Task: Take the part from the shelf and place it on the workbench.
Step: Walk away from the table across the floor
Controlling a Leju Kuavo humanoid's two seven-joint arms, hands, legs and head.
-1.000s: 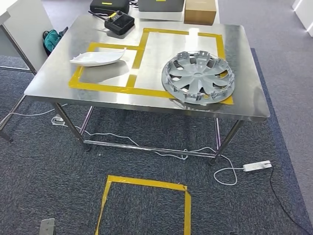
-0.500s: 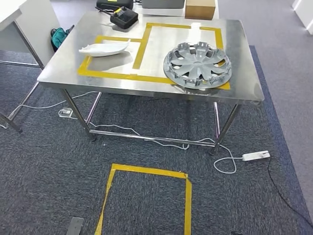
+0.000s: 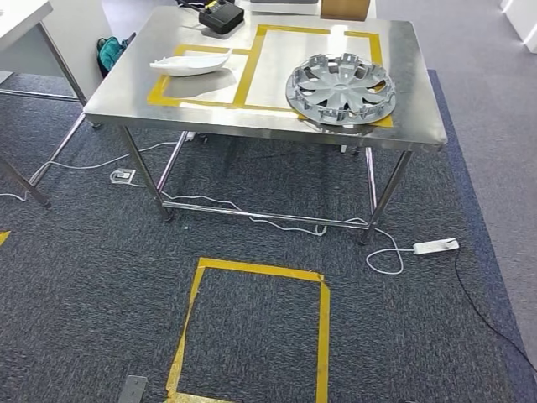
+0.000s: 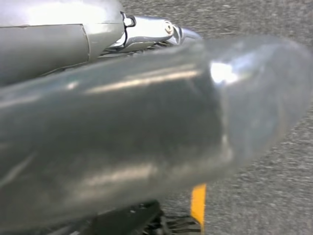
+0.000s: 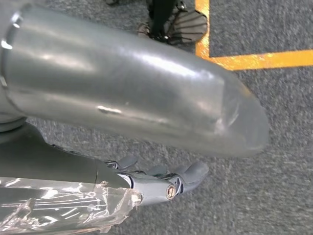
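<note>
Hubcap [image 3: 341,88] and white part [image 3: 190,63] lie on the surface [image 3: 266,126], placement apparently done; right hand [image 5: 162,181] hangs loosely extended and empty, left hand [image 4: 155,30] unreadable.

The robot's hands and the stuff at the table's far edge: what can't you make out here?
- Left hand: left wrist view, its thumb covers the fingers.
- Black case: head view, cut by the top edge.
- Cardboard box: head view, mostly cropped.
- Right hand: fingers extended, holding nothing.
</note>
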